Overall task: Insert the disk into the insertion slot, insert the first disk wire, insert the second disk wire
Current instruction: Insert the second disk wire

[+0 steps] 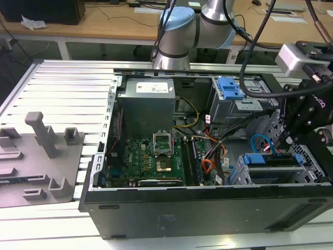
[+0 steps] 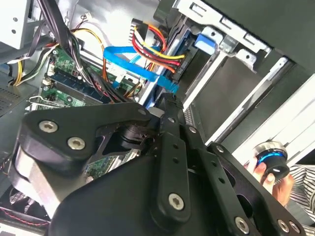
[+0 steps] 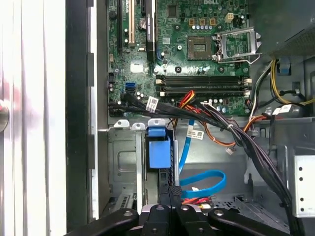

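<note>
I'm hovering my gripper (image 3: 170, 196) right at the back edge of the disk (image 3: 159, 152), already sitting in the insertion slot (image 3: 123, 162). Fingers look pressed together, can't tell whether there's anything between them. The second disk wire (image 3: 204, 179) is looping just beside them, plug end nearest.

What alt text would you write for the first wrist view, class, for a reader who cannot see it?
A black gripper reaches into an open computer case beside a looping blue flat cable, near a blue-framed disk seated edge-on in a silver drive cage. Beyond lie a green motherboard and black wire bundles.
</note>
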Controlling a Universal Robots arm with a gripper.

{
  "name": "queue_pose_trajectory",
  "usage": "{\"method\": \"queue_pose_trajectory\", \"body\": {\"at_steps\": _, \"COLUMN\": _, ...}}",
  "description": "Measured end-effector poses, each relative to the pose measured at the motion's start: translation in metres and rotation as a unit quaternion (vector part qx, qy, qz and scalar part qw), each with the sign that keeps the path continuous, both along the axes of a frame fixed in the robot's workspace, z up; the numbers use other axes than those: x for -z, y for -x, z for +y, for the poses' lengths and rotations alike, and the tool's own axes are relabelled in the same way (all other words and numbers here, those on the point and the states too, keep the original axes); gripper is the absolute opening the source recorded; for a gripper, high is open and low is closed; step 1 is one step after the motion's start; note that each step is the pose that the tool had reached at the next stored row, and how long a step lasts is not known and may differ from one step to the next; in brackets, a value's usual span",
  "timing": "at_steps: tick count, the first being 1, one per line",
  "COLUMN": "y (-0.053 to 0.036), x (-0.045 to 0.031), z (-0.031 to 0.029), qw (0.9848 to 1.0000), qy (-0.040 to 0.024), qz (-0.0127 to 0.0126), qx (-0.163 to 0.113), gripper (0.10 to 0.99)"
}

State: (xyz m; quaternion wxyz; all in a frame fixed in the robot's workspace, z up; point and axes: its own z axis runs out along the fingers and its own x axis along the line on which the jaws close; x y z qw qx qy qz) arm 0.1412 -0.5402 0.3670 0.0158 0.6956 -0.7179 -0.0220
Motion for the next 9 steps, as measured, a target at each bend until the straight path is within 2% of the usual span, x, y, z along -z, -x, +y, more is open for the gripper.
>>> {"method": "queue_pose_trajectory", "body": {"at_steps": 2, "y": 0.0069, "x": 0.0, "z": 0.0, "qw": 1.0, "qy": 0.0, "qz": -0.001, "qx": 0.0, "gripper": 0.106}}
{"method": "queue_pose_trajectory", "body": {"at_steps": 9, "y": 0.0077, "x": 0.0, "z": 0.0, "qw": 1.0, "qy": 0.0001, "qz": -0.0011, "qx": 0.0, "gripper": 0.106}}
